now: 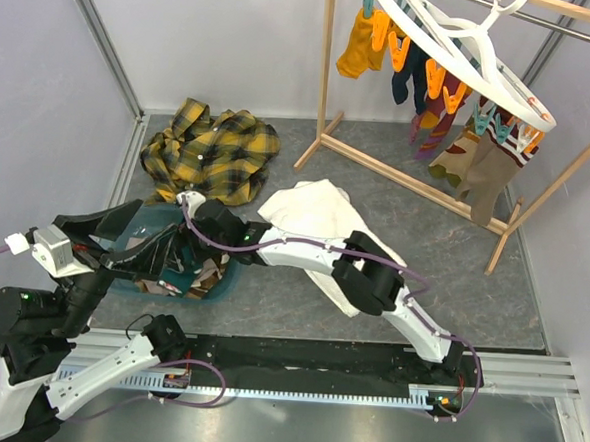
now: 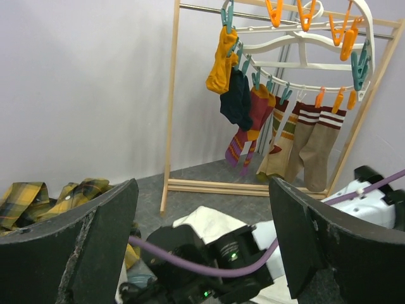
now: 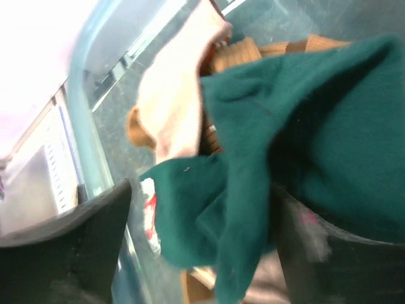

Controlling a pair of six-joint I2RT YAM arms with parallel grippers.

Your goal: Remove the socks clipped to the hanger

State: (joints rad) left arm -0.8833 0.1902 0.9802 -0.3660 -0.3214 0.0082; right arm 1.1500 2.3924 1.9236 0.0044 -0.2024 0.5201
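Well, from the top camera, the hanger point(image 1: 483, 54) hangs on the wooden rack point(image 1: 408, 178) at the far right of the counter point(image 1: 442, 270). The socks point(image 1: 460, 141) dangle in a row from its orange and teal clips. The plaid shirt point(image 1: 211, 151) lies crumpled at the far left, and the white towel point(image 1: 310, 214) is near it, partly under my right arm. Both my arms reach to a teal bin point(image 1: 131, 287) at the near left. My left end effector point(image 1: 156, 238) is over it with fingers spread. My right end effector point(image 1: 191, 257) dips into the bin, mostly hidden.

From my left wrist, the fingers stand wide apart with nothing between them. Beyond them I see my right arm's wrist, and farther off a mustard sock point(image 2: 221, 60), a navy sock point(image 2: 237, 98), a red-striped one and tan ones, all clipped to the hanger.

From my right wrist, the fingers are spread wide inside the bin. A dark teal sock point(image 3: 304, 139) lies loose between them, not pinched, on top of a cream sock point(image 3: 183, 95) and tan ones.
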